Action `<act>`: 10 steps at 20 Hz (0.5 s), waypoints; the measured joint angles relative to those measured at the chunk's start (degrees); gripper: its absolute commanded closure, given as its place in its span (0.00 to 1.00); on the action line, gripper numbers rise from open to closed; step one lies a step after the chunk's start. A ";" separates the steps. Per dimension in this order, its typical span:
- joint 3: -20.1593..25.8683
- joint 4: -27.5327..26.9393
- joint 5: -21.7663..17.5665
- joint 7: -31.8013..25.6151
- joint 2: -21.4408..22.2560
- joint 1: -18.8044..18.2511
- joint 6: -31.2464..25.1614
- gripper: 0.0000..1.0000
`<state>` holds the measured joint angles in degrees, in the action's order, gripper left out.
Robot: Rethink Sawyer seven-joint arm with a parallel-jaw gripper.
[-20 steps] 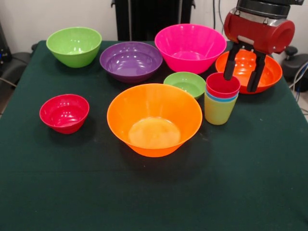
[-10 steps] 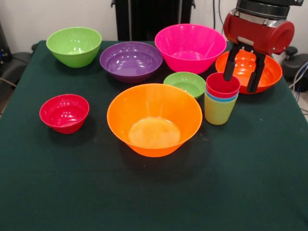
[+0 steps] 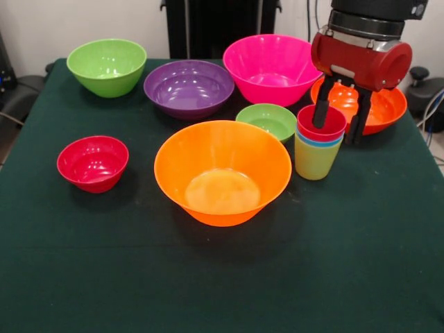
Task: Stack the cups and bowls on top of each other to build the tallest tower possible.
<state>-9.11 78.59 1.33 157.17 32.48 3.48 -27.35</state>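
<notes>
Three cups stand nested right of centre: the red cup on top, a sliver of the blue cup under it, and the yellow-green cup lowest. My gripper is open and is above the cups, with neither finger in the red cup. Around them are the bowls: a big orange bowl in the middle, a small green bowl beside the cups, a pink bowl, a purple bowl, a lime green bowl, a small red bowl and a red-orange bowl behind my gripper.
All of it sits on a dark green table cloth. The red-orange bowl lies close to the table's right edge.
My gripper has moved left and down, above the cups. The cups and bowls have not moved.
</notes>
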 measured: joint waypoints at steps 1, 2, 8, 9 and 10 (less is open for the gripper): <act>0.25 0.01 -0.25 0.00 0.02 -0.31 0.00 0.00; 0.81 0.01 -0.75 0.00 0.05 -1.01 -0.02 0.00; 3.10 0.00 -3.00 -0.48 0.36 -3.63 -0.01 0.00; 3.31 0.00 -3.27 -0.49 0.38 -3.86 -0.01 0.00; 3.50 0.00 -3.47 -0.49 0.38 -4.05 -0.01 0.00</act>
<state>-5.61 78.59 -2.14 156.67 32.86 -0.57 -27.36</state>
